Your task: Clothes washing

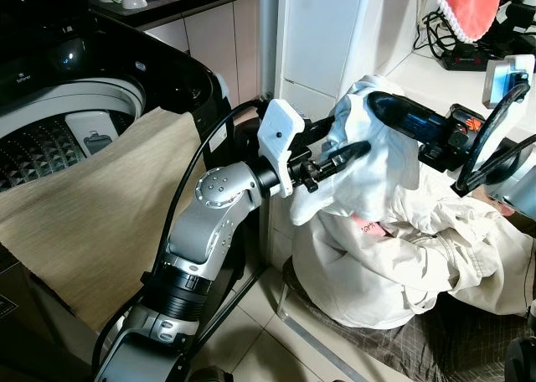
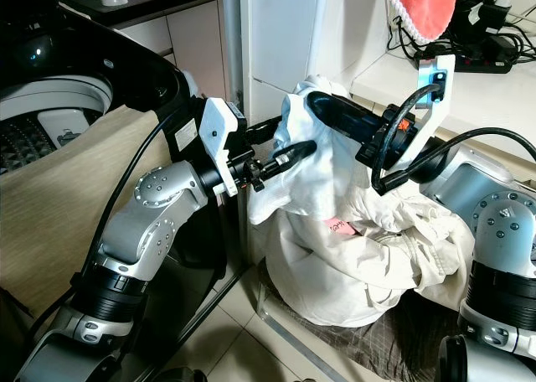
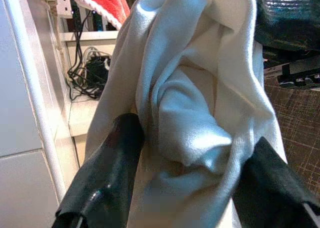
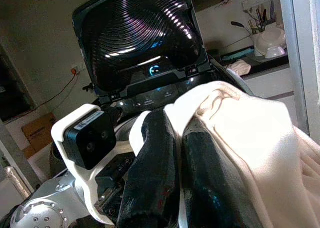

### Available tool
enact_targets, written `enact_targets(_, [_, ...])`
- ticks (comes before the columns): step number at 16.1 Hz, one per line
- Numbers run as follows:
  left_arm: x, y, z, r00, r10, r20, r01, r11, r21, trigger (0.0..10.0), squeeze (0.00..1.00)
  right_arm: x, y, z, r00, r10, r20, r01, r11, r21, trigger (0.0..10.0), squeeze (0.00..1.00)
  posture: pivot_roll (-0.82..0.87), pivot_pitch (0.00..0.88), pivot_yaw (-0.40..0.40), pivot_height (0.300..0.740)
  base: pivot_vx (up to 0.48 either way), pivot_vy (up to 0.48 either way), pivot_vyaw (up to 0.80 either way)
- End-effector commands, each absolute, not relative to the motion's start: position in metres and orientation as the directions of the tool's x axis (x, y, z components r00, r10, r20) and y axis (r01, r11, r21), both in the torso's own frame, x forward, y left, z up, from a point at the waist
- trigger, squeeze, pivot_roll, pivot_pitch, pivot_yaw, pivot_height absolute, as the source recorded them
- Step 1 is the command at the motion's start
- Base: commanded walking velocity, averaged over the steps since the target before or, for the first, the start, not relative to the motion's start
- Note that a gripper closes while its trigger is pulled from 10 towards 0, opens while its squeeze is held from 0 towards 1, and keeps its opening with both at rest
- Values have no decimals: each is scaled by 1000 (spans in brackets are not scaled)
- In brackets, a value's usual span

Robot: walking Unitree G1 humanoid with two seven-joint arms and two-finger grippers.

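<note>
Setting: tiled floor [image 1: 260, 348] beside a top-loading washing machine [image 1: 59, 105], its lid raised; a beige cloth [image 1: 92, 223] drapes over the machine's front edge.
Garment: a white garment [image 1: 368, 256] is heaped to the right of the machine, its upper part lifted between both arms.
Left tool [image 1: 335, 160]: fingers spread, the garment's fabric bunched between them.
Right tool [image 1: 389, 110]: fingers pressed together on the garment's top fold.
Background: a red towel [image 1: 465, 5] hangs above a white surface [image 1: 419, 72] with black cables.
</note>
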State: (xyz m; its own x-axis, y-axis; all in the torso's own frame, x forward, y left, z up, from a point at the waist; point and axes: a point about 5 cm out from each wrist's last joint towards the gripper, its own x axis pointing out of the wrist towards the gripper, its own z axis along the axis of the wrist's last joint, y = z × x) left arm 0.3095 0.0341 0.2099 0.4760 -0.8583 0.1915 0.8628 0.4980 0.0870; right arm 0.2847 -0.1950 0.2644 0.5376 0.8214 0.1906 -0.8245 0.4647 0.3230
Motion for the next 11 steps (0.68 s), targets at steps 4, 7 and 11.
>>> enact_targets(4, [320, 42, 212, 555, -809, 193, 819, 572, 41, 0, 0, 280, -191, 274, 512, 832, 212, -848, 451, 280, 0, 0, -68, 0, 28, 740, 0, 0, 0])
enact_targets(7, [320, 45, 208, 551, -814, 182, 821, 568, 56, 0, 0, 281, -189, 272, 516, 831, 209, -845, 452, 286, 0, 0, -63, 0, 22, 740, 0, 0, 0])
enact_targets(11, [320, 48, 209, 558, -806, 201, 816, 576, 43, 0, 0, 279, -186, 271, 517, 830, 211, -845, 453, 285, 0, 0, -65, 0, 28, 740, 0, 0, 0])
